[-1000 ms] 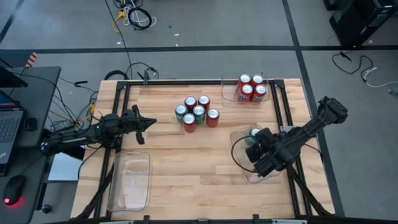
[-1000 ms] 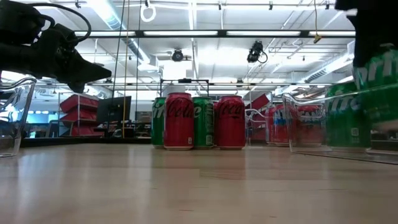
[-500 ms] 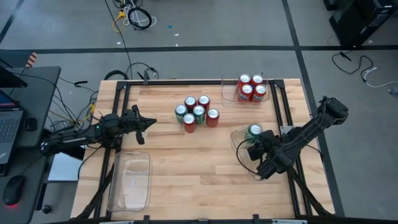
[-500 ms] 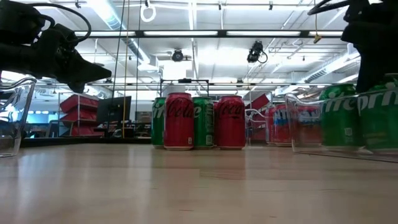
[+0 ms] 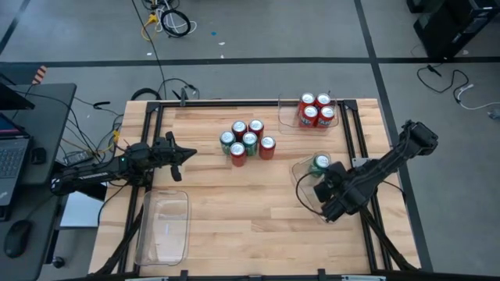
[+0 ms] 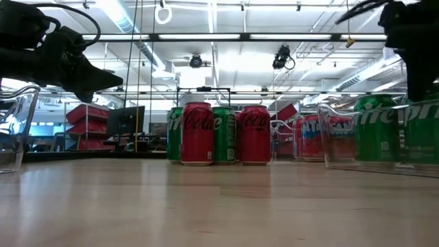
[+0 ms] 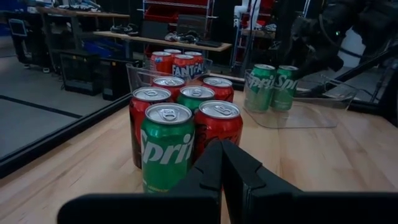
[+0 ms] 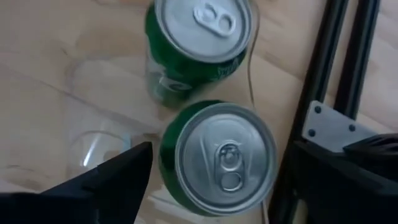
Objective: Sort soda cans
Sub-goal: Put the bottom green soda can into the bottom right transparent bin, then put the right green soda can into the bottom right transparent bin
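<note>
Status from our side: right gripper (image 5: 323, 193) hangs over the clear bin (image 5: 301, 190) at the right side of the desk (image 5: 234, 211), fingers (image 8: 115, 180) spread wide and holding nothing. The right wrist view looks straight down on two green cans (image 8: 214, 155) standing upright and touching inside that bin; the nearer one sits between the fingers but below them, with no contact that we can see. Our read is that this bin is the green drop point, and the wide spread fits a can just let go, so the fingers need to lift straight up to avoid tipping either can. In the high view only one green top (image 5: 319, 163) shows in the bin, the other being under the gripper. Four red cans (image 5: 316, 109) stand packed in the far bin (image 5: 284, 113), so Fanta goes there. Unsorted cluster (image 5: 248, 139) sits mid-desk: six cans bunched and touching, four red and two green by the left wrist view. Left gripper (image 5: 190, 154) waits above the desk on the left, fingers (image 7: 233, 165) pressed shut and empty, pointing at the cluster with a green can (image 7: 166, 146) nearest them. A third bin (image 5: 164, 226) sits at the near left with nothing in it. We'd call it half done.
</note>
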Available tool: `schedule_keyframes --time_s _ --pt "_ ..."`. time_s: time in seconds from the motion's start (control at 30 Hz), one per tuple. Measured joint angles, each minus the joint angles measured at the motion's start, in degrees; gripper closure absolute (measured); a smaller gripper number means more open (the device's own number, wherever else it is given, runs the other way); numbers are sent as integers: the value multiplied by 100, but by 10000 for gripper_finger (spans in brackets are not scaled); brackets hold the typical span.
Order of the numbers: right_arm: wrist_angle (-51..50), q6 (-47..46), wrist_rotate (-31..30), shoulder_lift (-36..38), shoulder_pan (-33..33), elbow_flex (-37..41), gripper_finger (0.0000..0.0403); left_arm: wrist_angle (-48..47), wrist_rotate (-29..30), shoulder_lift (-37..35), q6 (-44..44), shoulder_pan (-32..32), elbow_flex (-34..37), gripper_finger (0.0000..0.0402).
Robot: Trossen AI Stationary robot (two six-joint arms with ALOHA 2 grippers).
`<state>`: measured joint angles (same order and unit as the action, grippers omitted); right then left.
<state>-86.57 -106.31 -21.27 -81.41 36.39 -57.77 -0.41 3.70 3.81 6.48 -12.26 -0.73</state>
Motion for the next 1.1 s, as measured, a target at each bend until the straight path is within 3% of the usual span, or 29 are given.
schedule_keyframes --time_s 0.27,0.43,0.53,0.63,0.87,1.1 --pt "-333 1079 -140 0 -350 -970 56 22 -17 0 -22 -1 2 394" --pt "-171 2256 -686 0 -776 -1523 68 30 -17 0 -118 -1 2 394" --pt "423 3353 -971 0 -1197 -1735 86 79 -15 0 -166 -1 11 394" --pt "1682 4853 -1000 0 -1738 -1795 106 88 -15 0 -168 -1 13 394" --pt "5092 8304 122 -7 -3037 -1798 124 93 -16 0 -168 0 13 394" --pt "5986 9664 1081 -410 -4018 -1808 93 128 -12 23 -170 -1 14 394"
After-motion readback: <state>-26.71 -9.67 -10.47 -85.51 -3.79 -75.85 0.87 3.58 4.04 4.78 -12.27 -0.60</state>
